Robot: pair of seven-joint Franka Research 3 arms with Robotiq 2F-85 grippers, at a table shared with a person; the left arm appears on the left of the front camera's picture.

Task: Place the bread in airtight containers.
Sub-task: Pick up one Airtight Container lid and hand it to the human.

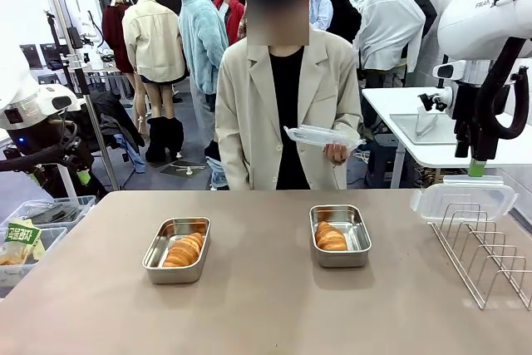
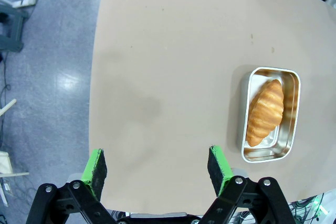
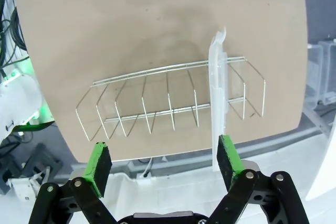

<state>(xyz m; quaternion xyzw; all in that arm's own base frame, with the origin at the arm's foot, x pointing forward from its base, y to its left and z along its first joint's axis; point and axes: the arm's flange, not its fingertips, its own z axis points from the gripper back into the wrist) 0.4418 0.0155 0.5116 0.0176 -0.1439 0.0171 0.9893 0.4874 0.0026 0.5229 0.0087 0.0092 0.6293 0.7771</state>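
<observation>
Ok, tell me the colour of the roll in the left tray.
Golden brown, with a glossy crust; the roll shows best in the left wrist view.

The small rectangular stainless-steel container on the left (image 1: 170,276) and its twin on the right (image 1: 341,259) are smooth, shiny metal. The left golden-brown ridged roll (image 1: 184,250) and the right roll (image 1: 330,238) have glossy crusts. The tan bench (image 1: 266,313) is smooth and matt. The thin wire rack (image 1: 490,259) is bare bright metal, and the translucent lid (image 1: 463,197) leaning in it is cloudy plastic.

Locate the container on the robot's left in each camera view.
Front view: left container, left of centre on the table, a roll inside.
Left wrist view: left container at the right side of the picture.
Right wrist view: aimed at the wire rack instead.
Shared landmark: the tan table.
</observation>
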